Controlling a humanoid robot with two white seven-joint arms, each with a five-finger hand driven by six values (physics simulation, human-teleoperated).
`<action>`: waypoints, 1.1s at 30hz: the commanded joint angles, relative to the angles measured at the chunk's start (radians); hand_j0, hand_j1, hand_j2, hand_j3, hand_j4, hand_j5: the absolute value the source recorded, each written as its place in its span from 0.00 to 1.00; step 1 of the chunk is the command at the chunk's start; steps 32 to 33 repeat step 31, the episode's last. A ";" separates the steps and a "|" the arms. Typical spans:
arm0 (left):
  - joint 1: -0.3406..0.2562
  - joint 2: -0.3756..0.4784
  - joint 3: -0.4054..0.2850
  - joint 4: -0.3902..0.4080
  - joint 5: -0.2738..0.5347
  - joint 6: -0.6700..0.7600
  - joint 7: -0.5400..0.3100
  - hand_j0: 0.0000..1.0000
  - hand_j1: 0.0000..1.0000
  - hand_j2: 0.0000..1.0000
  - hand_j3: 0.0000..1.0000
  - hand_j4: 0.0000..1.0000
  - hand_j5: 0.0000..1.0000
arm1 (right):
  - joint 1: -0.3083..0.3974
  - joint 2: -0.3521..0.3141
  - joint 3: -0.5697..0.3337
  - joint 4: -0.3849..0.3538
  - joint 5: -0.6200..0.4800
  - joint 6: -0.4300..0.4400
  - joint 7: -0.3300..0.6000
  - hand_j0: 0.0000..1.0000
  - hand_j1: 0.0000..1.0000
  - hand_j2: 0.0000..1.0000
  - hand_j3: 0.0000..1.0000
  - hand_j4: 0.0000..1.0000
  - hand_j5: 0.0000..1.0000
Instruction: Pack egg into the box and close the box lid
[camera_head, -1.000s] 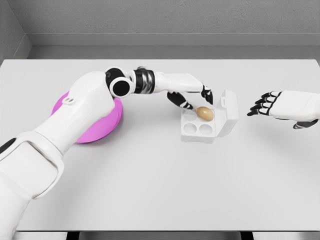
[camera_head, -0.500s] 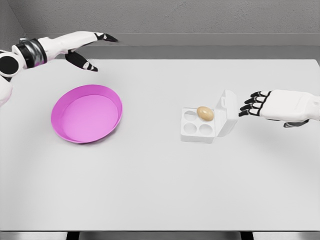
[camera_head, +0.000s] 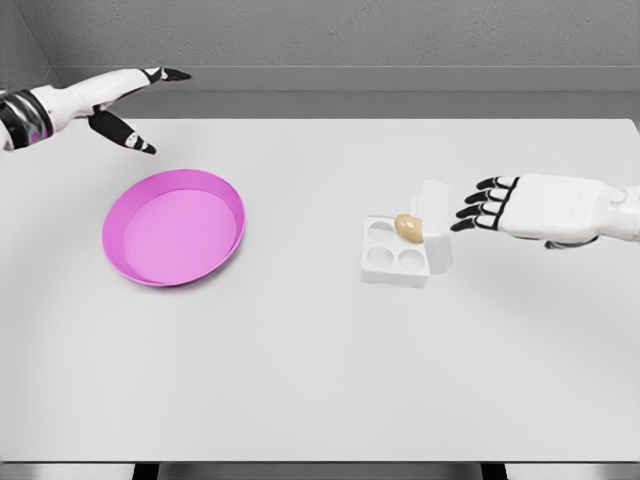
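Observation:
A small white egg box stands right of the table's middle, with a tan egg in its far right cup. Its lid is hinged on the right and stands nearly upright, leaning over the tray. My right hand is open, its black fingertips pressed against the lid's outer face. My left hand is held up at the far left, above the table's back edge, fingers spread and holding nothing.
A shallow magenta bowl sits on the left half of the white table. A grey wall runs behind the table's back edge.
The left hand left the egg in the box and swung away to the far left. The right hand moved left onto the lid and tipped it from standing open to leaning over the tray.

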 joint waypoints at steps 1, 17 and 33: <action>0.000 0.001 0.003 0.017 0.024 0.002 0.000 1.00 1.00 1.00 1.00 1.00 1.00 | -0.005 0.039 0.002 -0.001 -0.004 0.002 0.000 1.00 1.00 1.00 1.00 1.00 1.00; 0.000 0.018 0.006 0.019 0.027 0.002 0.000 1.00 1.00 1.00 1.00 1.00 1.00 | -0.078 0.057 -0.149 0.029 -0.144 0.002 0.000 1.00 1.00 1.00 1.00 1.00 1.00; 0.031 0.003 -0.003 0.273 0.017 0.002 0.003 1.00 1.00 1.00 1.00 1.00 1.00 | 0.023 0.050 -0.153 0.150 -0.138 0.002 0.000 1.00 1.00 1.00 1.00 1.00 1.00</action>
